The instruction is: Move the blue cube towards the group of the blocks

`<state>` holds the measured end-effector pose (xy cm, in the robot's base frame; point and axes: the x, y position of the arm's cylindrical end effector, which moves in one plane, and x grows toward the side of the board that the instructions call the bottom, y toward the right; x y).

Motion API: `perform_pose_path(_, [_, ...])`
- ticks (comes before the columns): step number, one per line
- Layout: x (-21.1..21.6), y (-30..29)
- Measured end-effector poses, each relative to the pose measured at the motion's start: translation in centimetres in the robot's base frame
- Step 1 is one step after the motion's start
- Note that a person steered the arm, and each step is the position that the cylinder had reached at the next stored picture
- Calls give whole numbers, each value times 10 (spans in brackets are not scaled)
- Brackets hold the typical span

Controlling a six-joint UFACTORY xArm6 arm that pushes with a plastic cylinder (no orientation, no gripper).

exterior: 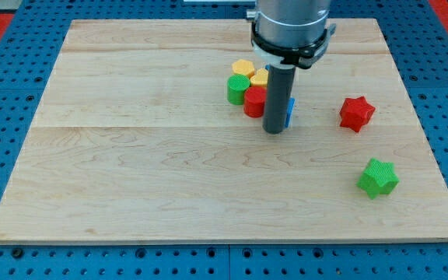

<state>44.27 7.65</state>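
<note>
Though mostly hidden, blue cube (290, 111) touches my tip (275, 131).

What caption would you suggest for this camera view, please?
My tip beside the mostly hidden blue cube, next to the red cylinder in the group.

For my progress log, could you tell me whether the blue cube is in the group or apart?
Cannot tell: my tip hides most of the blue cube.

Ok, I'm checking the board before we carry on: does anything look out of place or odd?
Nothing looks damaged or spilled. The red star and green star sit apart at the view's right, away from the cluster of the yellow hexagon, green cylinder and red cylinder. The blue cube is mostly hidden behind my tip.
</note>
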Motion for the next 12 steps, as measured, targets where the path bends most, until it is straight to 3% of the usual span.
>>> perform_pose_path(3, [-11,50])
perform_pose_path(5, [-26,49])
perform_pose_path(7, [-6,38])
perform_pose_path(9, [-35,3])
perform_pose_path(11, [-25,13])
perform_pose_path(12, [-23,50])
